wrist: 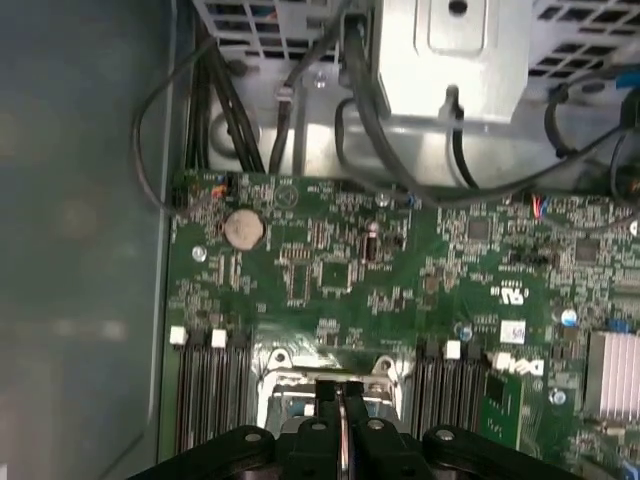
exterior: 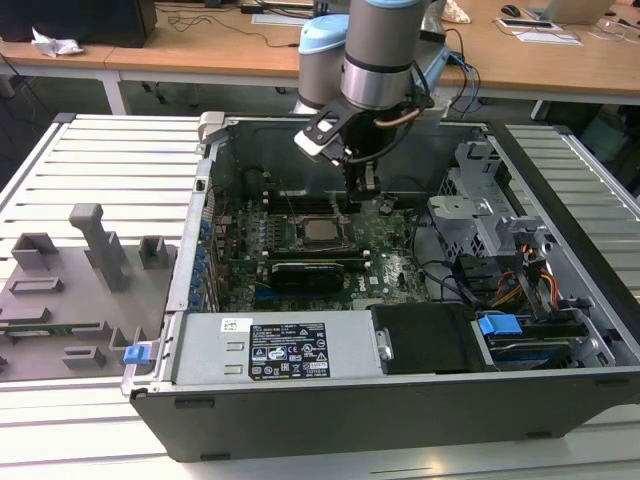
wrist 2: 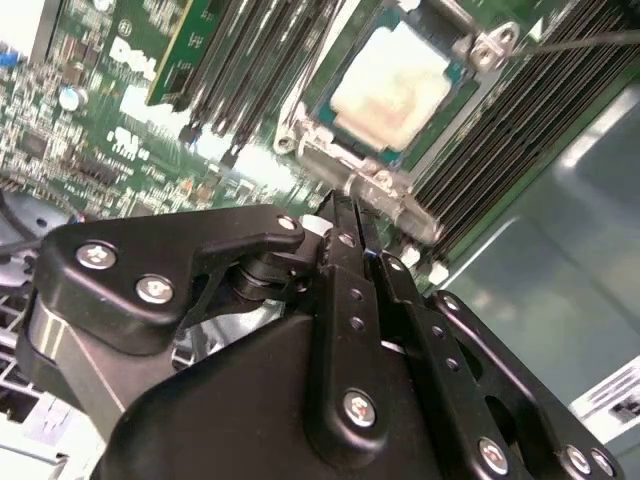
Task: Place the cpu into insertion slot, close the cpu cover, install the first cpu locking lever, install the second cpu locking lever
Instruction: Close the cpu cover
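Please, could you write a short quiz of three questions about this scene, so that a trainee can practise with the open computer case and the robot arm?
1. True or false: the small square cpu with the pale silver-grey metal top lies in the square black insertion slot with the silvery metal rim.
2. Multiple choice: which is the black end effector nearest to?
A. the grey plastic holders on the table
B. the edge of the insertion slot
C. the blue-tabbed drive bay
3. Short answer: in the second wrist view, are the end effector's fingers open or shut?

Key: 1 true; 2 B; 3 shut.
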### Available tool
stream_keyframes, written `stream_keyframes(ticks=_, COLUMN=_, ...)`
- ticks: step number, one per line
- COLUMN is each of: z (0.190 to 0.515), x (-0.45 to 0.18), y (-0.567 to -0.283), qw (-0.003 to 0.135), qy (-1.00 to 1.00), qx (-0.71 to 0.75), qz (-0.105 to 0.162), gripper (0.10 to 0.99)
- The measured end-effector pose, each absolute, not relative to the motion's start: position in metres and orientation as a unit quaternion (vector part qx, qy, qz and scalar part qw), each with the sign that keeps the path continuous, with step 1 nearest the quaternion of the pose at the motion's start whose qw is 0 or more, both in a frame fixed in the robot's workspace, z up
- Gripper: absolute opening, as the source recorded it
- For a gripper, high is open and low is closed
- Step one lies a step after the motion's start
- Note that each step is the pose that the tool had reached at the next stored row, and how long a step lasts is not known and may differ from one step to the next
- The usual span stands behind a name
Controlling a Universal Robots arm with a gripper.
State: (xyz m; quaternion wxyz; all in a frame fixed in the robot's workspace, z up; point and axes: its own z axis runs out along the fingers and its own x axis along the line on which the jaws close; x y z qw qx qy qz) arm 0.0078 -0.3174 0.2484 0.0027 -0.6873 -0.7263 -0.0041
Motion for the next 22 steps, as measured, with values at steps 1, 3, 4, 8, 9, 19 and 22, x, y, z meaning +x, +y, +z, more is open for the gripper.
stream_keyframes(ticks=1, z=0.248, x=0.006, y=-0.317, qw=0.003, qy=-0.726, qx=-0.687, qz=-0.004, gripper=0.157)
stream_keyframes(ticks=3, z=0.246, x=0.002, y=-0.317, qw=0.003, qy=-0.726, qx=-0.687, qz=-0.004, gripper=0.157)
stream_keyframes(ticks=4, z=0.245, x=0.002, y=-0.317, qw=0.003, qy=-0.726, qx=-0.687, qz=-0.004, gripper=0.157)
stream_keyframes(ticks=8, z=0.239, x=-0.009, y=-0.317, qw=0.003, qy=-0.726, qx=-0.687, qz=-0.004, gripper=0.157)
stream_keyframes(ticks=9, z=0.237, x=-0.018, y=-0.317, qw=0.002, qy=-0.726, qx=-0.687, qz=-0.005, gripper=0.157)
stream_keyframes(ticks=19, z=0.225, x=-0.036, y=-0.317, qw=0.0, qy=-0.726, qx=-0.687, qz=-0.007, gripper=0.157)
stream_keyframes(ticks=22, z=0.225, x=-0.036, y=-0.317, qw=0.0, qy=-0.726, qx=-0.687, qz=-0.007, gripper=0.157)
